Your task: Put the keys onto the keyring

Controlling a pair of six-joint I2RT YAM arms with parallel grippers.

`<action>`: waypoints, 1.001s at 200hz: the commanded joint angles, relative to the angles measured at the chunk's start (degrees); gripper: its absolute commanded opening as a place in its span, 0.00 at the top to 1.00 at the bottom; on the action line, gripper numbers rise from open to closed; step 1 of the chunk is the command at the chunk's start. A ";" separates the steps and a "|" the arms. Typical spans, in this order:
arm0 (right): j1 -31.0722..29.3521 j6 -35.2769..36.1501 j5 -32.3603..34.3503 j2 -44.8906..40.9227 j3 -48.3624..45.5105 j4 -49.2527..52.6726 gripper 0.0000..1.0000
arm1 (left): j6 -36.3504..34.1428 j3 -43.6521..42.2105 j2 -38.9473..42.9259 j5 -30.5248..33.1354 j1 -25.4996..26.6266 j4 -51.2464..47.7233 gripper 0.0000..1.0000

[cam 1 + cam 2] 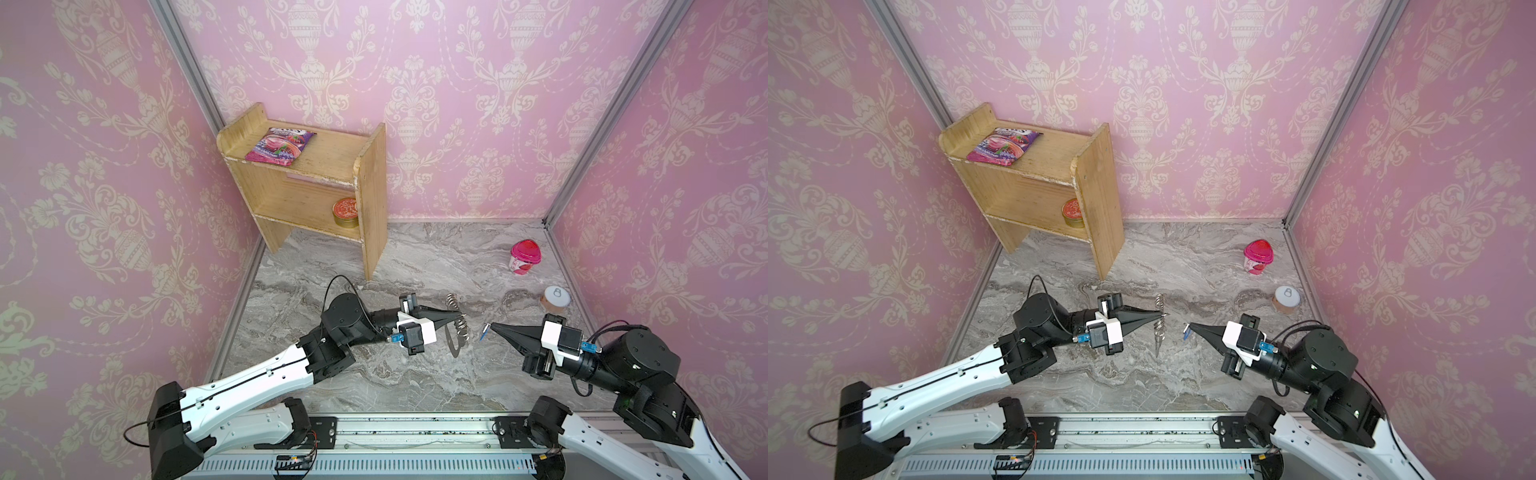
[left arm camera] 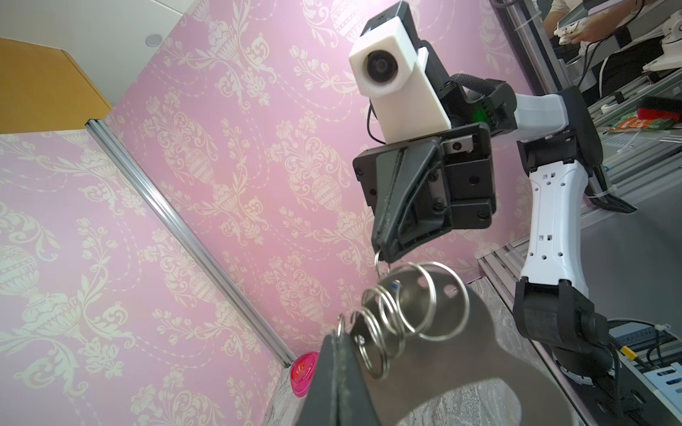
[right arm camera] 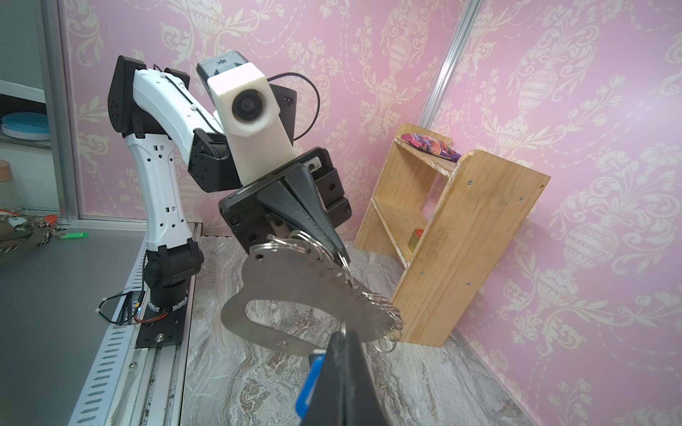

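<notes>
The keyring [image 1: 452, 340] is a flat grey metal plate with a row of wire rings. It hangs above the marble floor, edge-on in both top views [image 1: 1158, 336]. My left gripper [image 1: 457, 314] is shut on one of its rings, seen pinched in the left wrist view [image 2: 337, 333]. The plate's slot shows in the right wrist view [image 3: 295, 287]. My right gripper [image 1: 492, 325] is shut on the keys [image 1: 483, 333], a blue tag [image 3: 312, 383] with a small ring at the tip. The keys hang a short way right of the keyring, apart from it.
A wooden shelf [image 1: 316, 183] stands at the back left with a snack packet [image 1: 278, 143] on top and a red tin [image 1: 345, 212] inside. A pink-lidded cup [image 1: 524, 257] and a can [image 1: 555, 298] standing upright sit near the right wall.
</notes>
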State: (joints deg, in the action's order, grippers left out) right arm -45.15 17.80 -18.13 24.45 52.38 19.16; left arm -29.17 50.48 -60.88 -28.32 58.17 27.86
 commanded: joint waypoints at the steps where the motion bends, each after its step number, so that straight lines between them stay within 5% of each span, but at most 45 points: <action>1: 0.02 -2.03 0.63 -0.36 -0.44 -2.20 1.00 | 3.30 0.71 0.24 -2.90 -0.67 3.54 1.00; 84: -0.03 -4.51 0.91 0.92 -2.59 -8.08 1.00 | 8.81 -2.60 -1.63 -0.56 -1.35 12.73 1.00; 119: 0.02 -4.74 4.51 0.52 -1.62 -3.53 1.00 | 4.44 -6.02 -0.03 11.70 -2.16 -2.27 1.00; 200: 0.05 -7.49 8.64 -0.34 -3.04 2.76 1.00 | 20.59 -3.94 -5.39 19.74 -3.15 -36.72 1.00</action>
State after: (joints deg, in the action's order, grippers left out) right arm -45.15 12.75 -11.40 24.82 49.95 20.25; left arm -16.19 43.99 -63.13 -11.86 55.29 3.62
